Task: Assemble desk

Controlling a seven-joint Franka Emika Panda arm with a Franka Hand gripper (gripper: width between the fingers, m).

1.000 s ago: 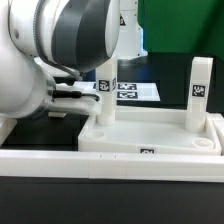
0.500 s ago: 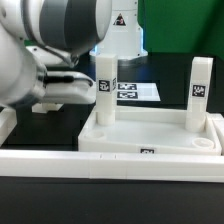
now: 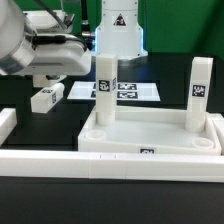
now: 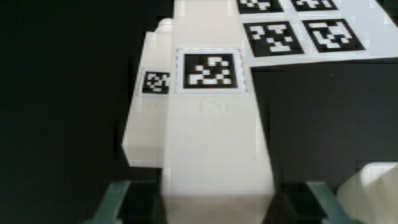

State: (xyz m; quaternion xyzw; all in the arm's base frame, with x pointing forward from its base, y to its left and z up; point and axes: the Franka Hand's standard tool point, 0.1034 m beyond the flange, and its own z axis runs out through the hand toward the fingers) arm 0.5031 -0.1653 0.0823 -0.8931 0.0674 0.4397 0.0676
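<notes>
Currently the tool is clamped on a short white square-section plastic leg near the white rimmed rectangular plastic panel. A skewed grip could jam the leg at the panel's round corner socket.

A: What lies around the claw, apart from the job's own pieces?

B: The marker board. It lies flat on the black table, near the claw, to the exterior view's right of it. Several black-and-white tags are printed on it.

A: And the white rails?

B: 3 low border bars. The front bar runs across the table, nearer the camera than the claw and well apart from it. The side bars show at the exterior view's left and right edges, also nearer the camera than the claw.

A: Do those 3 touch?

B: I cannot tell.

A: Behind everything?

B: A green backdrop, far beyond the claw.
</notes>
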